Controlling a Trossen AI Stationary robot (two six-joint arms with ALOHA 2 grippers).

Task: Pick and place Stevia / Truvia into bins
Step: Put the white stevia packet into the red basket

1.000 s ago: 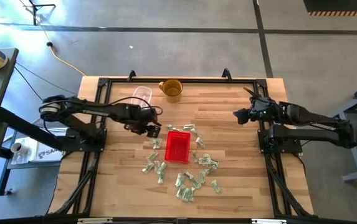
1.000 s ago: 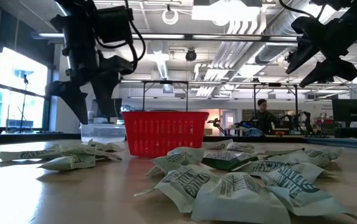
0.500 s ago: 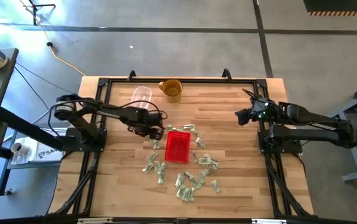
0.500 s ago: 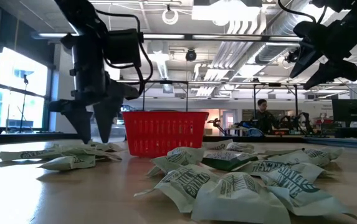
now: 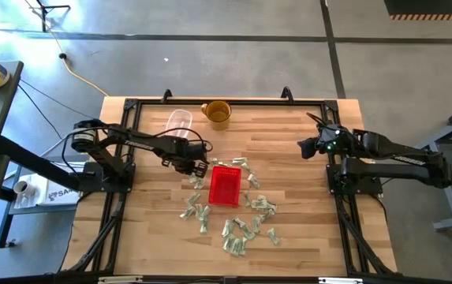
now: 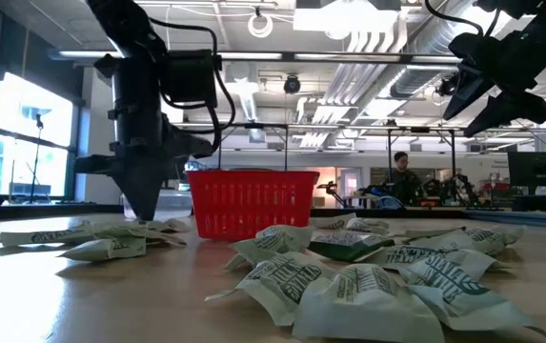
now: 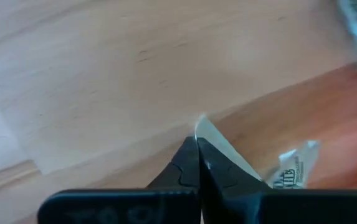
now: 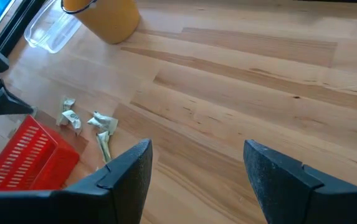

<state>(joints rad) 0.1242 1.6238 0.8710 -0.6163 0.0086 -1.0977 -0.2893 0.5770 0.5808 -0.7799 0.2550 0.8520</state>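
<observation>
Many pale green and white Stevia packets (image 5: 245, 225) lie scattered on the wooden table around the red bin (image 5: 226, 186). A few packets (image 6: 111, 235) lie just left of the bin. My left gripper (image 5: 196, 167) stands over these, pointing down, shut on one packet (image 7: 210, 135). A second packet (image 7: 293, 168) lies beside it, next to the red bin wall. My right gripper (image 5: 308, 146) hangs open and high over the table's right side, with nothing between its fingers (image 8: 128, 168). My left gripper pinches a white edge of one packet (image 7: 204, 129) between its two fingertips, coming from above and pointing down. The edge sticks out beyond the shut tips. In the low view the tips (image 6: 146, 211) reach down to the packets on the table.
A yellow-brown mug (image 5: 217, 113) and a clear plastic container (image 5: 179, 121) stand at the table's far edge. Bare wood lies between the bin and my right gripper. Most packets (image 6: 349, 276) are heaped near the front, right of the bin.
My left gripper has come down onto the packets left of the red bin and has shut, taking hold of one packet. The right arm has kept still.
</observation>
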